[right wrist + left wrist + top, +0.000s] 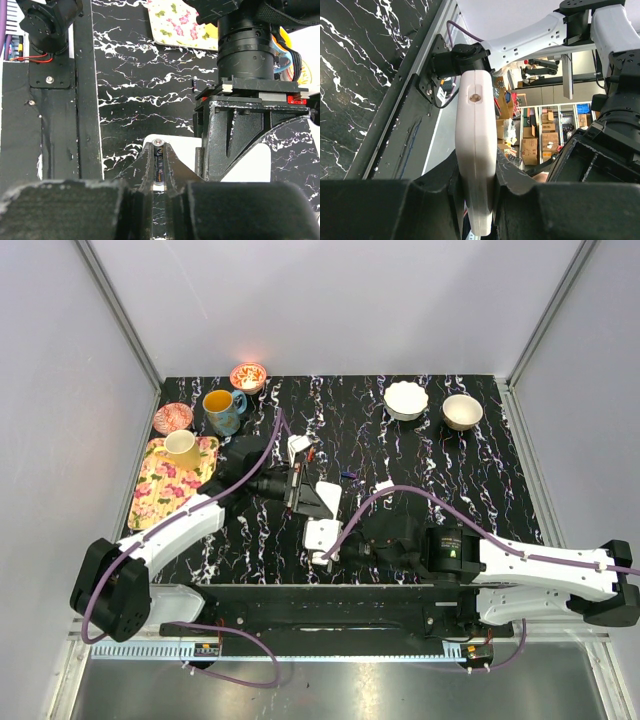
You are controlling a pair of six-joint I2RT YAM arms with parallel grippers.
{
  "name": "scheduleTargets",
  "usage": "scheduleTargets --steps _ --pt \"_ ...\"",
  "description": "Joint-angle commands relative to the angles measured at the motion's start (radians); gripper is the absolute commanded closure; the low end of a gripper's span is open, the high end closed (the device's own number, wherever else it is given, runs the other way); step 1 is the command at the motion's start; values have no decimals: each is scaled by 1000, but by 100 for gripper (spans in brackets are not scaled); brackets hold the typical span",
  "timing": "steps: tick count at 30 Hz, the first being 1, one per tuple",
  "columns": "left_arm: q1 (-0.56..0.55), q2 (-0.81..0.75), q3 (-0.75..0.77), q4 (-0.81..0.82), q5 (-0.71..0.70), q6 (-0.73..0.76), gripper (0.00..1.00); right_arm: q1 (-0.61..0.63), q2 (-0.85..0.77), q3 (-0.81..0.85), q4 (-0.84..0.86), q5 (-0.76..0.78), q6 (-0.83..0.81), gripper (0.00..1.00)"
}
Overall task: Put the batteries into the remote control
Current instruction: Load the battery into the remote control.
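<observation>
Near edge of the bench [470, 470], top view: the right hand [348, 546] reached in from the right, closed on a slim battery [158, 167] that lay lengthwise between its fingers [145, 170], metal tip forward. Just beyond that tip was the remote control [322, 533], apparently lifted off the bench by the left hand [312, 502], which was clamped across it. The left wrist view showed the remote control edge-on and plain white, its long axis running from that hand toward the near rail [405, 140]. The battery thus pointed at the white body from the right, almost touching, so the right hand was judged the one to make the insertion; whether the compartment faced it could not be told. The left hand's black frame [240, 135] stood close beside the battery's path. Farther off were a floral tray [160, 495] bearing a yellow cup [182, 445], a blue mug [222, 410], two red patterned bowls [173, 418], a white bowl [406, 398] and a beige bowl [462, 410], all well apart.
</observation>
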Motion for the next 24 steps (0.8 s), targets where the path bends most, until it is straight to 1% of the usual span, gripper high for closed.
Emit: scheduleTargets --steps 1,10,24 --pt "-18 -24 56 -6 8 27 100 3 9 47 -13 -15 -30 100" --pt "-33 -31 58 9 1 18 100 5 40 41 -4 -36 -17 100" --pt "-32 -35 62 49 7 -10 100 3 41 14 -14 -7 0 100"
